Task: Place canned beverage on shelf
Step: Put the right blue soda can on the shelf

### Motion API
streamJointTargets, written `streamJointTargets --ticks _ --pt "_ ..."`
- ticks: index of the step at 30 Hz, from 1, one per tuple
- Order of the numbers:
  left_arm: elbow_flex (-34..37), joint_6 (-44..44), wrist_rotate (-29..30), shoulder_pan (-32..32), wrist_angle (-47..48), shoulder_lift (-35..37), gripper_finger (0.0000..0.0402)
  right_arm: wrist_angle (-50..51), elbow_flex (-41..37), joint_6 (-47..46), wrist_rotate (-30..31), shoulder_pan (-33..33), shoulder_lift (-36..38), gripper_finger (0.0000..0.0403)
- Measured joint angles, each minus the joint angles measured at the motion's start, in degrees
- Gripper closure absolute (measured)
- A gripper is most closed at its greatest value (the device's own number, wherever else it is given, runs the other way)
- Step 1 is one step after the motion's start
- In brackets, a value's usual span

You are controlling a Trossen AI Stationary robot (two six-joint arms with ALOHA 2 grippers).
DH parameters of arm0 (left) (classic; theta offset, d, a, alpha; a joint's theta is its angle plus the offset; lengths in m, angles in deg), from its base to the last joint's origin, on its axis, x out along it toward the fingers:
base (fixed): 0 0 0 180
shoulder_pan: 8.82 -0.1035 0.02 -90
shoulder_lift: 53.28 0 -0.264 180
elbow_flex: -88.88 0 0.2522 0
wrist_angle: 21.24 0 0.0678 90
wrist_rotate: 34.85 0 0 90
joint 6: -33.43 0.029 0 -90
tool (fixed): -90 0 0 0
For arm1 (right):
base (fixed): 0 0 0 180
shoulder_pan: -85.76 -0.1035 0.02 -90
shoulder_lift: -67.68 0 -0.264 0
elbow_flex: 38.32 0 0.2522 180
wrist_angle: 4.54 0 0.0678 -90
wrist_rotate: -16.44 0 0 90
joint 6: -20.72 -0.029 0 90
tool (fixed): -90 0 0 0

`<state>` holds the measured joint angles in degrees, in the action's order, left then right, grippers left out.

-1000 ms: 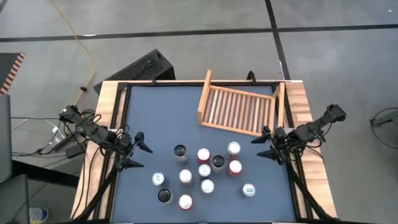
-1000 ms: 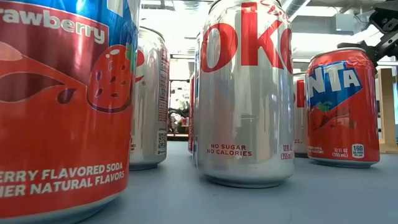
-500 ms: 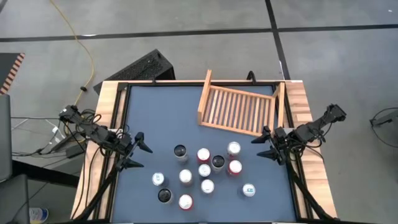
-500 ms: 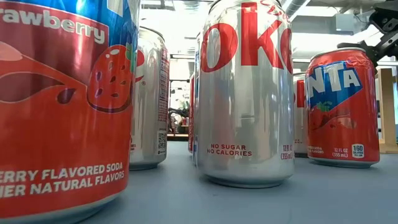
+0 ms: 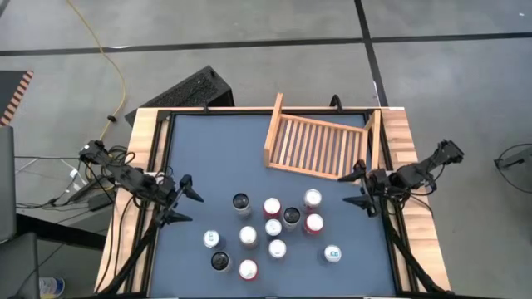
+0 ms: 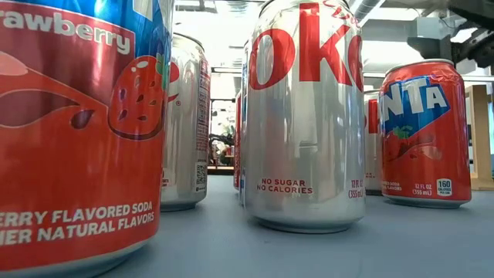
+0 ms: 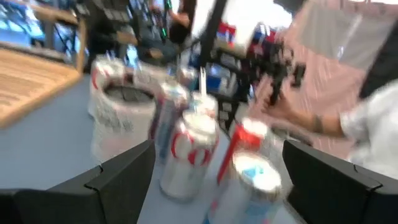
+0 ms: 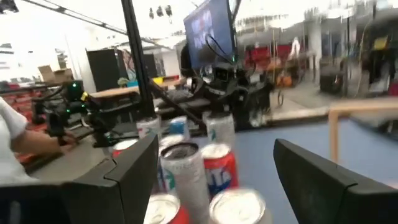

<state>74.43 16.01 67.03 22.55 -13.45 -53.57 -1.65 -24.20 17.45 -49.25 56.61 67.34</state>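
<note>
Nothing has been picked up yet. The left gripper (image 5: 184,201) waits at the left side of the table (image 5: 208,149), its fingers spread wide and holding nothing. The right gripper (image 5: 359,188) hangs at the right side, near the shelf's front corner, fingers slightly less wide apart and empty, pointing in toward the cans (image 5: 273,227).

The cans stand upright in a loose cluster in the near half of the table, some almost touching. That crowding looks to me like the main risk: open fingers coming down around one can could nudge a neighbour and tip it, and a toppled can would roll. The two closest to the right gripper — a silver-topped can (image 5: 312,198) and a red can (image 5: 313,223) just in front of it — seem the easiest to reach, though a dark-topped can (image 5: 291,216) sits close beside them.

The shelf (image 5: 320,148) lies at the far right of the table, skewed to the table's edges, its slatted base bare — no can in it. Its raised side boards could catch a can carried in too low, and the slats may leave one standing unsteadily.
</note>
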Motion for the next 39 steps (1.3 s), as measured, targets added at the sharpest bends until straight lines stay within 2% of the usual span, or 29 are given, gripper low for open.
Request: streamJointTargets --ticks 9,12,15,19,22,24,26,29,31,35,39 --pt "-0.55 1.68 1.84 -0.04 0.92 -0.10 0.0060 0.11 0.00 0.73 1.50 0.17 -0.04 0.0092" --pt "-0.67 3.50 9.35 -0.07 -2.07 -0.03 0.0060 -2.26 0.00 0.72 1.39 0.15 0.02 0.0092" --pt "-0.70 -1.68 14.04 -0.09 -3.28 -0.05 0.0060 -2.18 -0.02 -1.70 1.33 0.15 -0.03 0.0092" --pt "-0.70 -4.39 24.47 -0.12 -5.14 -0.04 0.0060 -2.25 -0.02 -1.70 1.32 0.32 -0.03 0.0092" --pt "-0.73 -5.08 28.28 -0.09 -4.12 -0.07 0.0060 -1.25 -0.02 1.42 1.31 0.85 -0.02 0.0092" --pt "-0.73 -3.80 31.45 -0.29 -3.66 -0.09 0.0060 -1.56 -0.01 -1.00 1.30 1.07 -0.07 0.0092" --pt "-0.73 -3.92 31.46 -0.61 -4.17 -0.07 0.0060 -2.91 0.00 -3.98 1.30 1.23 -0.32 0.0092" --pt "-0.75 -1.99 24.94 -1.09 -6.23 -0.07 0.0060 -11.04 -0.02 -3.44 1.08 1.31 -0.40 0.0092" --pt "-0.77 0.28 22.71 -1.44 -8.88 -0.07 0.0060 -17.39 -0.02 -1.93 0.89 1.29 -0.45 0.0092" --pt "-2.30 3.12 22.78 -2.18 -11.54 -0.07 0.0060 -22.97 -0.02 3.22 -3.88 1.12 -0.42 0.0092" --pt "-4.68 3.52 22.93 -2.89 -11.13 -0.07 0.0060 -23.85 -0.02 8.13 -10.00 1.12 -0.47 0.0092"
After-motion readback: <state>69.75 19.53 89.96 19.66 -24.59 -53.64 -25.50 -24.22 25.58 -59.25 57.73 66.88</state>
